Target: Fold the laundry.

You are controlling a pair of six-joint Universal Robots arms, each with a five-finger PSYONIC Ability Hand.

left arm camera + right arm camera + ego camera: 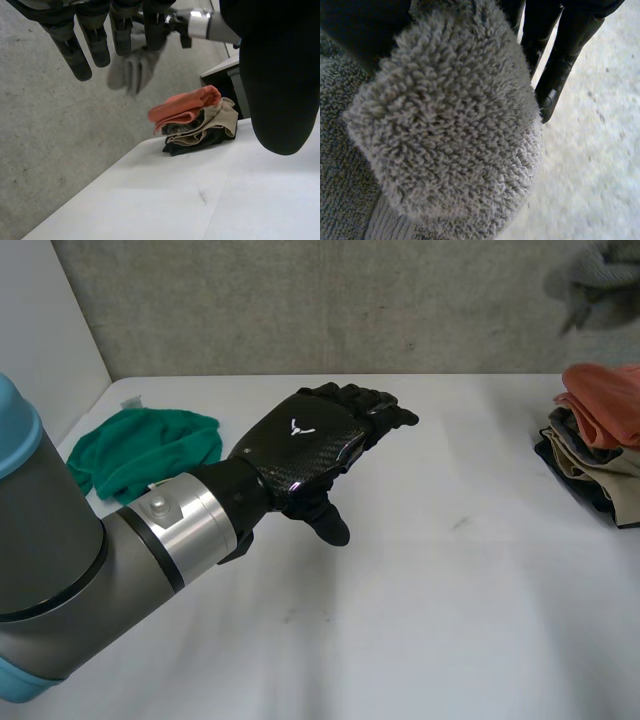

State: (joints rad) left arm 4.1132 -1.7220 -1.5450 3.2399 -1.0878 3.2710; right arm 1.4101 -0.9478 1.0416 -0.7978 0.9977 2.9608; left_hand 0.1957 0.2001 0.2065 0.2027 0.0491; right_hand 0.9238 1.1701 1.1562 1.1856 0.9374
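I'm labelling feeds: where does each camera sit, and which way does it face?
Head: behind, between the arms, looking down at the white table; left arm and left hand show.
Left wrist: on that wrist, looks past the left hand toward the clothes pile.
Right wrist: on that wrist, looks along the right hand into a grey towel.
Shared: head and left wrist both see the clothes pile.

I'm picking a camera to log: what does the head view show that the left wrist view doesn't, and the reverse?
The head view adds the green cloth crumpled on the table beside the left arm, and the back of the left hand. The left wrist view adds that hand's fingers and thumb from the palm side, straight and empty. Both share the stack of folded clothes, orange on top, the grey towel up in the air, and the table.
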